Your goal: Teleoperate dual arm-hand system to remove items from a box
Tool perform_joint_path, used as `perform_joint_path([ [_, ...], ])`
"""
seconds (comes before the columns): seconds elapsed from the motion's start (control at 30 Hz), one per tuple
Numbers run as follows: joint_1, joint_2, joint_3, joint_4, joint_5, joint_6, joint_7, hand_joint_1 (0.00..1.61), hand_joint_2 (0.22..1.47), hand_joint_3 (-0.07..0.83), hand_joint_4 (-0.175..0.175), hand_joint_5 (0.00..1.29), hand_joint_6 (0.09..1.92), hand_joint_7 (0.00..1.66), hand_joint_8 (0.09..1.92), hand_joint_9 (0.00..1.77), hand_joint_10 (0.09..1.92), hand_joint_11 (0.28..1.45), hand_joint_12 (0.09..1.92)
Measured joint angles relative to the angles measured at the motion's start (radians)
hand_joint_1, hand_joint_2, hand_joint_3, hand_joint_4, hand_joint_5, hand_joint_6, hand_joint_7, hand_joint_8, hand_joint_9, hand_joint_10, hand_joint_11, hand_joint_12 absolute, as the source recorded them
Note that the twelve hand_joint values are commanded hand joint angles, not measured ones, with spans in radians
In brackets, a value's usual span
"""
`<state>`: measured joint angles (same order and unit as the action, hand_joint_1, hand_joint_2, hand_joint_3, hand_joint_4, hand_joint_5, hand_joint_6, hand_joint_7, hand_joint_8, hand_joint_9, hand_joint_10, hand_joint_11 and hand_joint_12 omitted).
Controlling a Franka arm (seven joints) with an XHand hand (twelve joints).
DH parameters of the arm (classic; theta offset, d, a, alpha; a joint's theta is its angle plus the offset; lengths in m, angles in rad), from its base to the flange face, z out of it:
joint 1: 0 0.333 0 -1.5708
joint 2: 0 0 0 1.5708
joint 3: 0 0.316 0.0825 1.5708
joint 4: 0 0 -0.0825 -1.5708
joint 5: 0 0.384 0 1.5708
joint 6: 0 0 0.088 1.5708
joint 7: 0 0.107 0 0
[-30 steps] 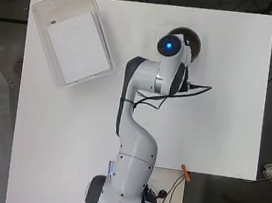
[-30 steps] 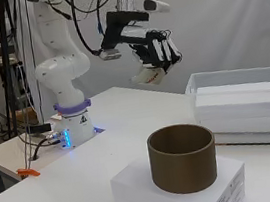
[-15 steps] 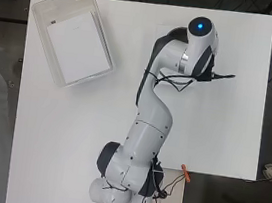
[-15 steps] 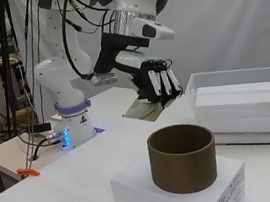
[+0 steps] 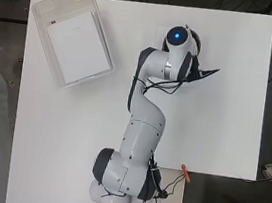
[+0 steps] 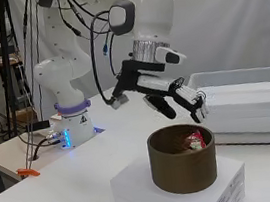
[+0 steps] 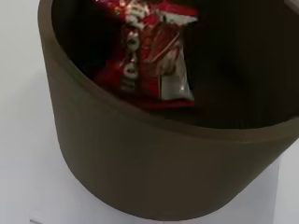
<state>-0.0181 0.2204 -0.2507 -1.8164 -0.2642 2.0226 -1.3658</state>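
Black-and-white hand [image 6: 174, 95] hangs above the round brown box [image 6: 183, 165], fingers [image 6: 191, 101] stretched out and slanting down toward its rim, released, nothing in its grasp. Inside the box lies a red snack packet [image 7: 149, 51], leaning against the inner wall. The box stands on a flat white carton [image 6: 178, 192] on the white desk [image 5: 213, 127]. Well apart, at the desk's far corner, sits a clear plastic bin [image 5: 39, 15] holding a white stack [image 6: 245, 111].
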Motion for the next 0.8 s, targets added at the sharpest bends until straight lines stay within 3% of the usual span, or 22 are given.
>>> perform_joint_path([
  [0.07, -0.001, 0.024, 0.009, 0.005, 0.003, -0.016, 0.009, 0.06, 0.74, -0.003, 0.017, 0.02, 0.09, 0.03, 0.09, 0.14, 0.10, 0.41, 0.09],
  [0.13, 0.001, 0.033, 0.016, 0.056, -0.015, -0.095, 0.034, 0.01, 0.71, -0.006, 0.033, 0.00, 0.09, 0.01, 0.09, 0.12, 0.09, 0.40, 0.09],
  [0.23, 0.007, 0.039, 0.036, 0.141, -0.043, -0.218, 0.089, 0.00, 0.72, 0.000, 0.046, 0.00, 0.09, 0.00, 0.09, 0.13, 0.09, 0.39, 0.09],
  [0.3, 0.009, 0.027, 0.048, 0.145, -0.048, -0.229, 0.116, 0.00, 0.77, 0.005, 0.053, 0.07, 0.09, 0.23, 0.09, 0.42, 0.09, 0.52, 0.09],
  [0.4, 0.005, -0.031, 0.057, 0.094, 0.013, -0.166, 0.107, 0.00, 0.80, 0.001, 0.039, 0.17, 0.09, 0.41, 0.09, 0.53, 0.09, 0.56, 0.09],
  [0.5, 0.008, -0.133, 0.088, 0.059, 0.122, -0.140, 0.106, 0.00, 0.77, -0.009, 0.044, 0.21, 0.09, 0.37, 0.09, 0.47, 0.09, 0.53, 0.09],
  [0.6, 0.013, -0.194, 0.123, 0.043, 0.105, -0.163, 0.125, 0.00, 0.75, -0.014, 0.032, 0.16, 0.09, 0.37, 0.09, 0.49, 0.09, 0.55, 0.09],
  [0.73, 0.027, -0.310, 0.221, 0.021, 0.052, -0.279, 0.234, 0.00, 0.74, -0.006, 0.066, 0.28, 0.09, 0.44, 0.09, 0.56, 0.09, 0.59, 0.09],
  [0.8, 0.032, -0.356, 0.265, 0.020, 0.033, -0.327, 0.298, 0.00, 0.74, 0.002, 0.059, 0.21, 0.09, 0.38, 0.09, 0.51, 0.09, 0.58, 0.09],
])
